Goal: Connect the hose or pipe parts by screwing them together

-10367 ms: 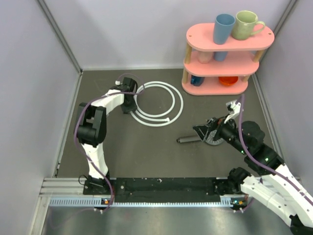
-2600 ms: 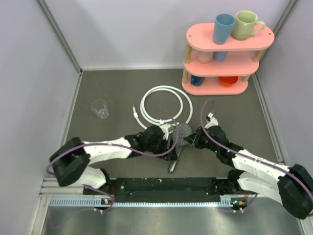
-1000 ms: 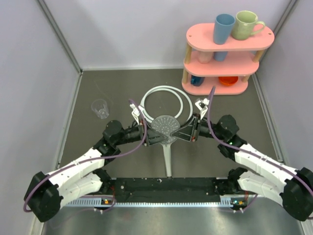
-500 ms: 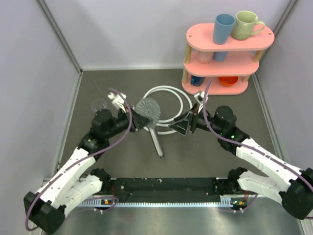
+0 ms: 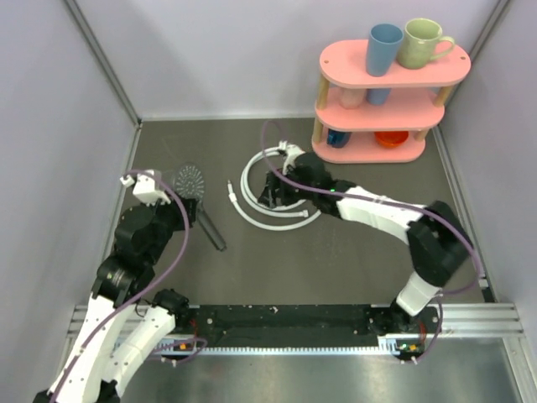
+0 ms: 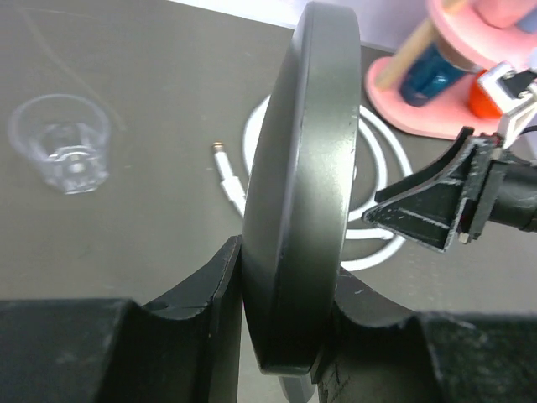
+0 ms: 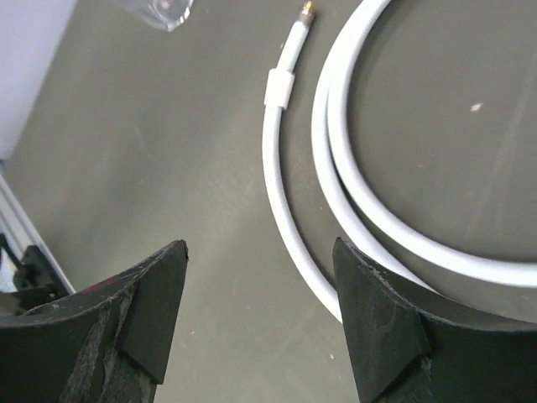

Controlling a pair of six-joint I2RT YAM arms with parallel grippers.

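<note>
The dark grey shower head [image 5: 191, 180] hangs over the table at the left, its handle [image 5: 211, 228] slanting toward the near side. My left gripper [image 6: 289, 277] is shut on the head's rim [image 6: 306, 151], seen edge-on between the jaws. The white hose [image 5: 260, 220] lies in loops mid-table, with one metal end fitting [image 5: 229, 186] pointing toward the back. My right gripper [image 5: 270, 191] hovers open just above the loops' left side. In the right wrist view a hose strand [image 7: 289, 218] runs between the open fingers [image 7: 159, 285] without touching them, and the end fitting [image 7: 307, 10] lies farther ahead.
A small clear cup [image 6: 63, 151] stands on the table left of the hose end. A pink tiered shelf [image 5: 390, 92] with mugs and bowls occupies the back right corner. Grey walls close in the left, back and right sides.
My right gripper has opened, let go of the shower head and swung back-left to above the hose. My left arm has carried the shower head to the left.
</note>
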